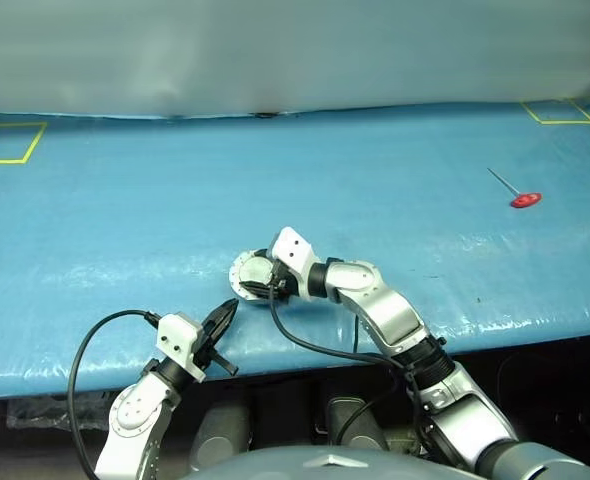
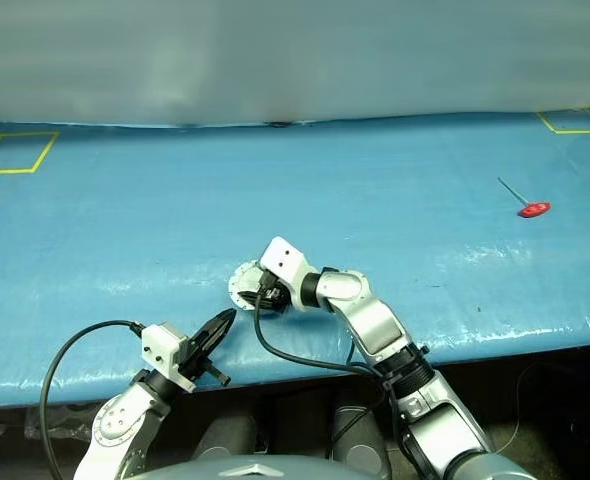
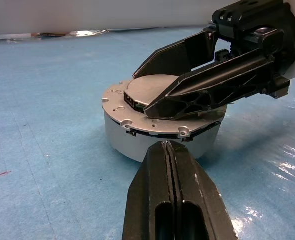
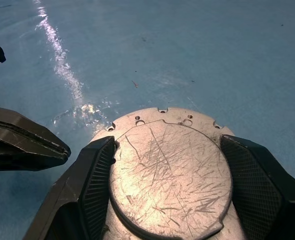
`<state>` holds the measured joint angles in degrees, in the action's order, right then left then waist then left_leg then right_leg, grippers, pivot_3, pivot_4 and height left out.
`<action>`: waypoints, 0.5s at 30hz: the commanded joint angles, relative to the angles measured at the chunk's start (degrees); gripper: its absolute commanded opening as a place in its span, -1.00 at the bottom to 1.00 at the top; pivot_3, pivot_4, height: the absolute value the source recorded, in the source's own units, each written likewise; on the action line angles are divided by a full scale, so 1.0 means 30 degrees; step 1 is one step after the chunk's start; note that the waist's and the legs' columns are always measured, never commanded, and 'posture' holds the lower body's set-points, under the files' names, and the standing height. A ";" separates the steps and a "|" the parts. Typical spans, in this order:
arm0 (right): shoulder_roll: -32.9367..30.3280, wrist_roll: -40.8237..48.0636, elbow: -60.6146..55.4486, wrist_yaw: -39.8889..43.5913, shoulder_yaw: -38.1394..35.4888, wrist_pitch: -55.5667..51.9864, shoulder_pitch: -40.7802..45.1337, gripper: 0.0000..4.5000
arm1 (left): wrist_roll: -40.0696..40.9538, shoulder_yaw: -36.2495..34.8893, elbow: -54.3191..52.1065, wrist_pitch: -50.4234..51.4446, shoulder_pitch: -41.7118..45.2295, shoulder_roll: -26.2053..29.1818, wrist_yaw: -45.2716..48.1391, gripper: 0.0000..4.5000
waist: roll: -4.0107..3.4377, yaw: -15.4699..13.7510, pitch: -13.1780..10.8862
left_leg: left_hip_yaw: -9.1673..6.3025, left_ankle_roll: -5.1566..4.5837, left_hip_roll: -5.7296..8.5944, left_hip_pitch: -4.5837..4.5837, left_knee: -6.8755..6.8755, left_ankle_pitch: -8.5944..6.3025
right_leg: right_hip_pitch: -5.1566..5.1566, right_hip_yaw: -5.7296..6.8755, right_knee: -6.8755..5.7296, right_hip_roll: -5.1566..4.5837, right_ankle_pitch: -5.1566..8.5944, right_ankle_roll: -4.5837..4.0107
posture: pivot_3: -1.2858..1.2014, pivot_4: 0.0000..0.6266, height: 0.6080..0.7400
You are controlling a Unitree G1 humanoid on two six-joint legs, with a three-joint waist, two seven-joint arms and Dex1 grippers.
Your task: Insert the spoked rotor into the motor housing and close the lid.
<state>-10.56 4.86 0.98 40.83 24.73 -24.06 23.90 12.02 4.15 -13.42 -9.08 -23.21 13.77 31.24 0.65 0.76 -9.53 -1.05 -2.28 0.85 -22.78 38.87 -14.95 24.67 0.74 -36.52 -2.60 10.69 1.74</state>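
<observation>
So the motor housing (image 3: 137, 142) sits on the blue worktop (image 1: 395, 180), close to the robot's edge and roughly centred between the two arms. The lid (image 4: 170, 172) looks already down on top of it: the plain scratched grey face with the notched edge faces up and lies flat on the cup. No spoked rotor is on show, so it's presumably inside already, though that can't be confirmed from here.

The right gripper (image 4: 170, 185) is the one doing the work. Its two black fingers (image 4: 95, 185) are spread wide and straddle the raised centre of the lid, one on either side, right up against it. Whether they're actually squeezing or just bracketing it is hard to call. It comes in from the robot's right and angles slightly down over the top.

The left gripper (image 3: 171, 150) is pressed together, holding nothing, and its tip points level at the housing's side wall from just beside it, not quite touching as far as the left wrist view shows.

The relation that matters: the housing lies directly under the right gripper and straight ahead of the left one. So the right arm is nearer and sits on the lid's flat face, which probably means any final press to seat the lid goes straight down from there, with the left free to brace the side.

A red-handled tool (image 1: 520, 195) lies well apart, far off to the right.
</observation>
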 commanded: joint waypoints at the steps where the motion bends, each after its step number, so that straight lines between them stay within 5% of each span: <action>1: 0.0181 0.0037 0.0044 0.0005 -0.0152 0.0854 -0.0211 0.35 | 0.0286 0.0058 -0.0052 -0.0220 -0.0011 -0.0002 0.0054 -1.00 | 0.0000 0.0000 0.0000 | 0.0000 0.0000 0.0000 0.0000 0.0000 0.0000 | -0.0002 0.0001 0.0005 0.0001 0.0000 0.0001 | 0.03 -0.52 1.00; 15: -0.0423 0.0434 0.1191 0.2525 -0.0076 0.1037 0.1498 0.35 | 0.0291 0.0170 -0.0035 -0.0142 0.0001 -0.0025 0.0015 -1.00 | -0.0001 -0.0011 -0.0001 | -0.0003 -0.0002 0.0000 0.0001 -0.0008 -0.0002 | -0.0004 0.0007 0.0010 0.0002 -0.0001 0.0000 | 0.03 -0.52 1.00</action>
<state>-12.13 4.95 4.63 46.73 24.85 -21.82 27.45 12.35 4.43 -13.26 -9.01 -23.13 13.78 31.28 0.65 0.72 -9.53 -1.06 -2.29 0.85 -22.78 38.84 -14.96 24.66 0.76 -36.48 -2.60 10.69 1.74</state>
